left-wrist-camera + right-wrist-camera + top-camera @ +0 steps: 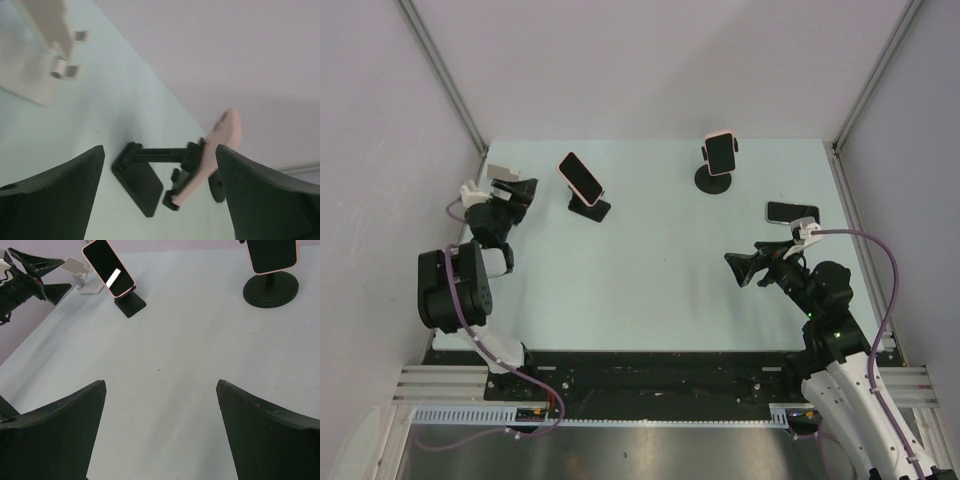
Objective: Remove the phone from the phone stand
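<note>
Released and empty like the right gripper (734, 270), the left gripper (528, 190) is facing the phone (580, 177) on its stand (591, 210), seemingly just before the grasp and needing to advance and clasp its sides.

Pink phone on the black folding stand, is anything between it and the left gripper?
Nothing visible. Only bare table lies between the left gripper, jaws open, and the pink phone on its black folding stand; a white stand sits off to the side.
</note>
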You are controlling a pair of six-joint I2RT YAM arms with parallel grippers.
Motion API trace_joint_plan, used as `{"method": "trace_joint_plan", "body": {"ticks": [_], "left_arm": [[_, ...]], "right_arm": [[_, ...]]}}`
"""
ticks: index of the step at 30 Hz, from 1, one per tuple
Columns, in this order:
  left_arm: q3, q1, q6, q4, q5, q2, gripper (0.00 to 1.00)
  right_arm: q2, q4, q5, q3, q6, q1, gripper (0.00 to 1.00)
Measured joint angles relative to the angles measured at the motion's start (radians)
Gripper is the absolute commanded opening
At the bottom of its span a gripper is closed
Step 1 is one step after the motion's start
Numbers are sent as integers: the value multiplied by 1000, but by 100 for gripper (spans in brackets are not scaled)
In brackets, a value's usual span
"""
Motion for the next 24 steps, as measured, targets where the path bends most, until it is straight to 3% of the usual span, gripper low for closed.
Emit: {"method": "trace_joint_plan", "body": {"ticks": [10,24], "left_arm": [[105,-158,121,2,45,-52,94],[266,-206,263,-68,122,90,71]], "right_arm": [[-14,-3,7,0,0,1,96],[12,-3,7,0,-3,1,96]]}}
